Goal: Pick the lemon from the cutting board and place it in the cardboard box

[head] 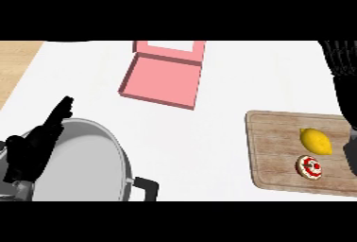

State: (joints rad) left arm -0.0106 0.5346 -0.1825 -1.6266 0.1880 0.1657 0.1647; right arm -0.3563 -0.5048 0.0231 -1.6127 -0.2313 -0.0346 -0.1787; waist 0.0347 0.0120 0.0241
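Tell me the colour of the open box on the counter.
Pink, shown best in the head view: the box lies open, farther back than the cutting board and to its left.

Yellow lemon (315,140), pink box (162,75), brown wood-grained cutting board (275,156).

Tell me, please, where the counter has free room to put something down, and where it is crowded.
Bare counter lies between the pot, the pink box and the board; also right of the box. The board's right side is crowded: lemon, small round item, right hand. The left hand covers the pot.
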